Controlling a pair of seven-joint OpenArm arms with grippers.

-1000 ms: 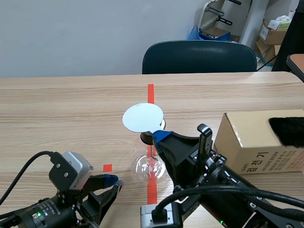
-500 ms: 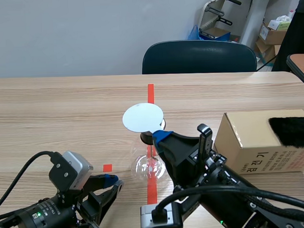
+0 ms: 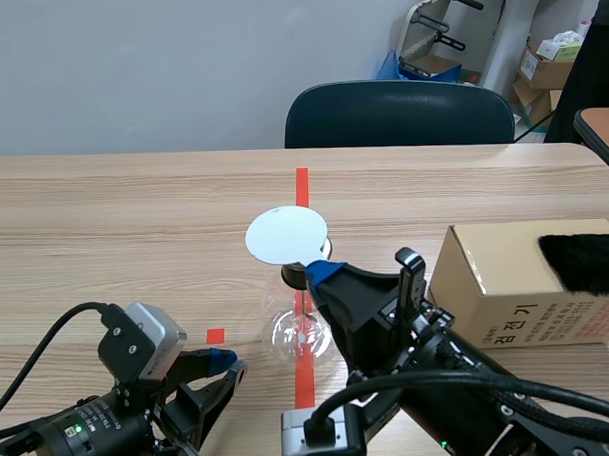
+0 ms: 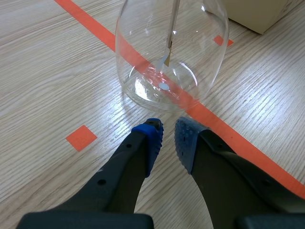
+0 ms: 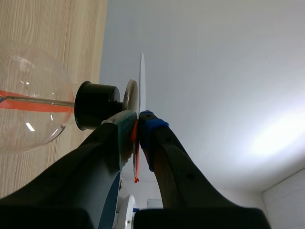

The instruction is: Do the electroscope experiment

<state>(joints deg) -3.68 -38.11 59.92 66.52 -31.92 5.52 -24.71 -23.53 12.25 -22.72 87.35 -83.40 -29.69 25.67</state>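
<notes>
Right wrist view: right fingers (image 5: 153, 132) pinch the disc (image 5: 142, 78) rim; left wrist view: left fingers (image 4: 149, 139), narrowly apart, face the flask (image 4: 143, 62) wall.

Scene view: right gripper (image 3: 321, 272) and its arm hide the glass flask's (image 3: 286, 334) right side | black fuzzy object (image 3: 584, 265) on cardboard box (image 3: 486, 272) cut off at the edge | left wrist view: flask's neck out of frame | right wrist view: orange-red strip (image 5: 137, 162) between the pads too thin to identify
</notes>
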